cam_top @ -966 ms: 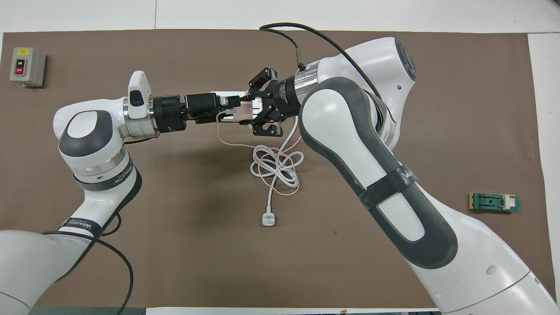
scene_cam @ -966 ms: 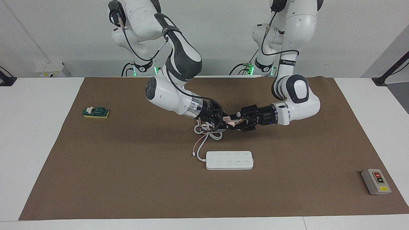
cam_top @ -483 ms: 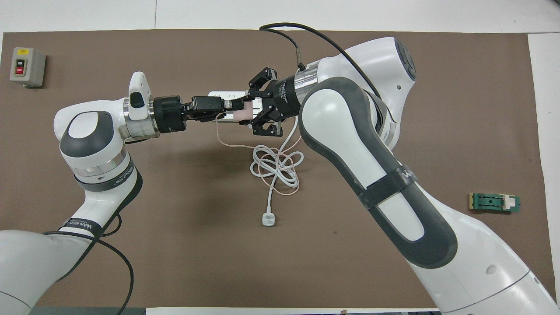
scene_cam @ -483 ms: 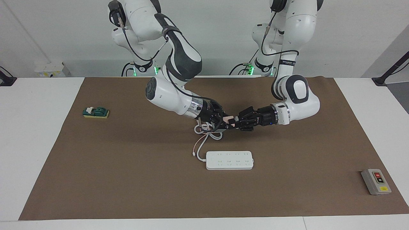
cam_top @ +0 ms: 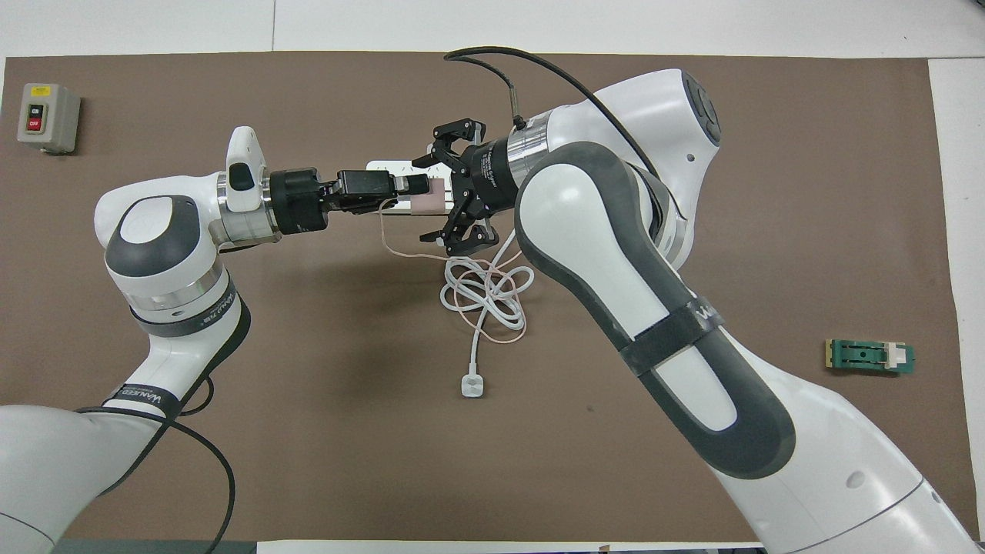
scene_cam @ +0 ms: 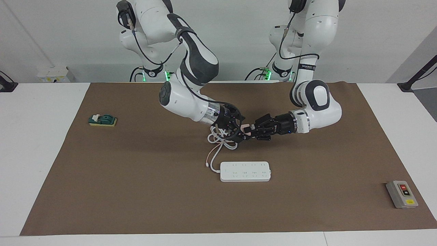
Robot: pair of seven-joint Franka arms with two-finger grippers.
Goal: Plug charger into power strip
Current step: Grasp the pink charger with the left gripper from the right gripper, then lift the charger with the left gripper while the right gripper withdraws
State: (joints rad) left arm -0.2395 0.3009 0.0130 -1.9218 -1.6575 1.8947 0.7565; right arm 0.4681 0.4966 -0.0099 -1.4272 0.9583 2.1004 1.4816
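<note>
Mid-air over the coiled cords [scene_cam: 222, 141], the left gripper [scene_cam: 250, 130] is clamped on the charger [scene_cam: 244, 127], taking it for a better plugging hold. The right gripper [scene_cam: 239, 128], jaws spread wide, flanks the charger without gripping. The power strip [scene_cam: 245, 171] lies below both on the mat.

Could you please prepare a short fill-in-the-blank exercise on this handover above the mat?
1. The left gripper is ___ on the charger.
2. The right gripper, around the charger, is ___.
3. The power strip lies ___ from the robots than the coiled cords.
4. The grey switch box sits toward the ___ arm's end of the table.

Missing words: shut; open; farther; left.
</note>
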